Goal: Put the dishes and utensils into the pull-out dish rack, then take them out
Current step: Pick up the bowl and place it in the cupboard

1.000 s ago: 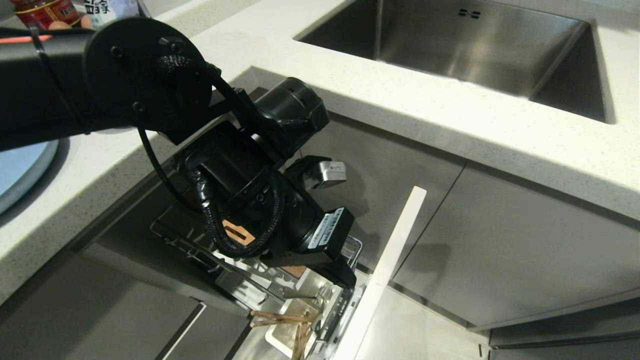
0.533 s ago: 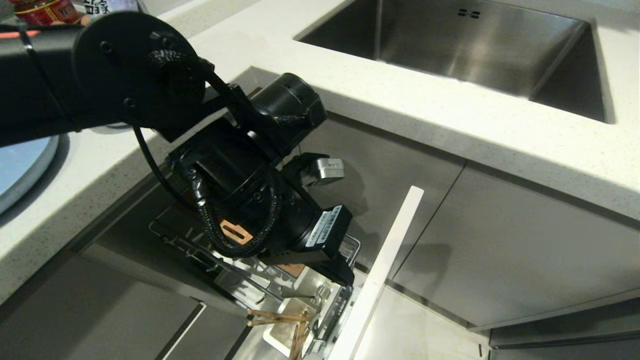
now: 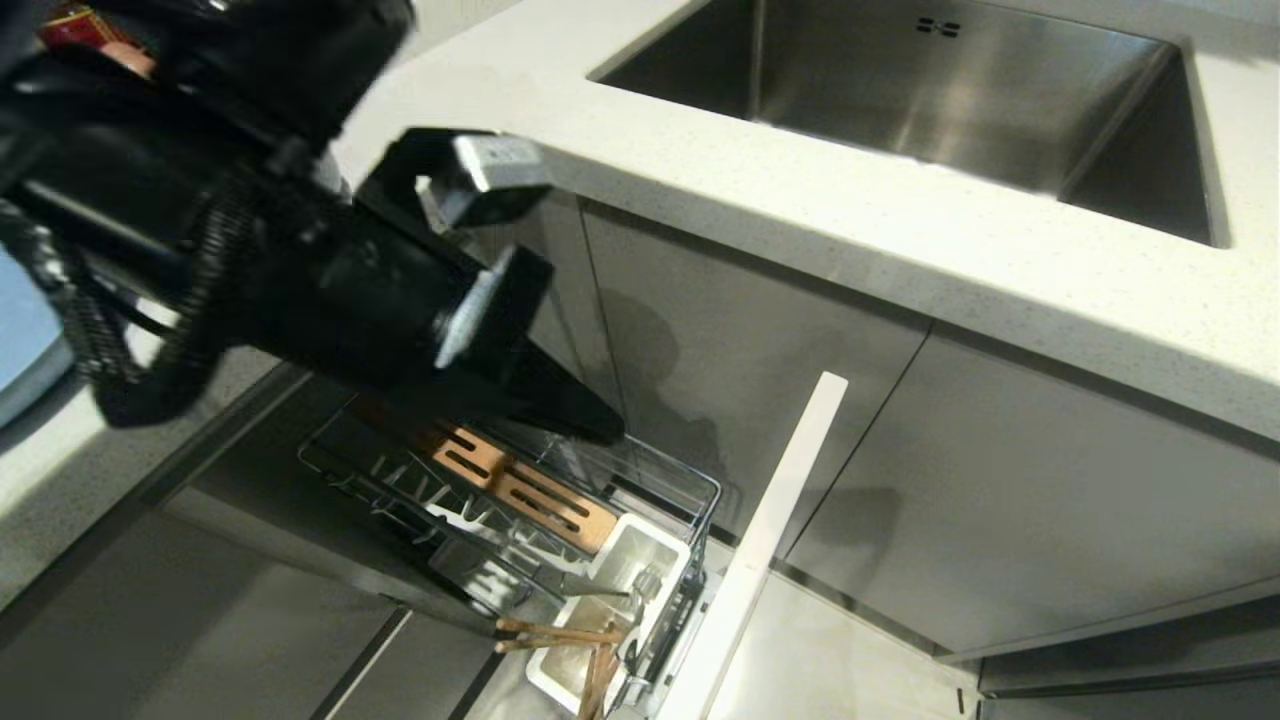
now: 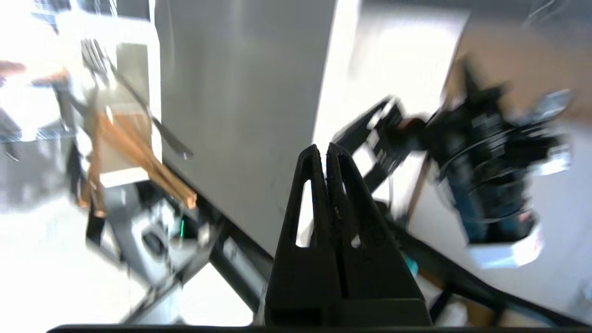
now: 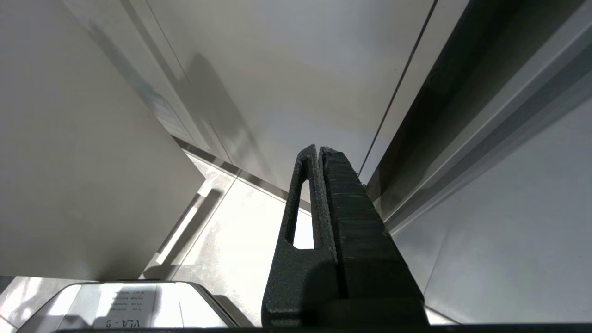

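At the far left of my head view a sliver of the light blue, wide, shallow round plate (image 3: pixel 22 345) lies on the speckled white stone bench (image 3: pixel 800 190), partly behind my left arm. My left hand (image 3: pixel 590 428) hangs just in front of the bench edge, its fingers pressed together and holding nothing, pointing down and rightward over the rear of the narrow chrome wire pull-out dish rack (image 3: pixel 520 500). Below and right of that hand lies the slotted wooden strip (image 3: pixel 520 492), then the white plastic cutlery box (image 3: pixel 610 590) at the rack's front, just behind the flat white front panel (image 3: pixel 760 540). In that box stand the thin light-brown wooden chopsticks (image 3: pixel 560 635) and the slim silver metal utensil (image 3: pixel 640 585); the chopsticks lean out to the left over its rim. The plate is up and left of my left hand, the rack low and right, so I judge that the plate is that hand's next load. My right hand (image 5: pixel 319 152) is parked low by the cabinet fronts, fingers together, empty.
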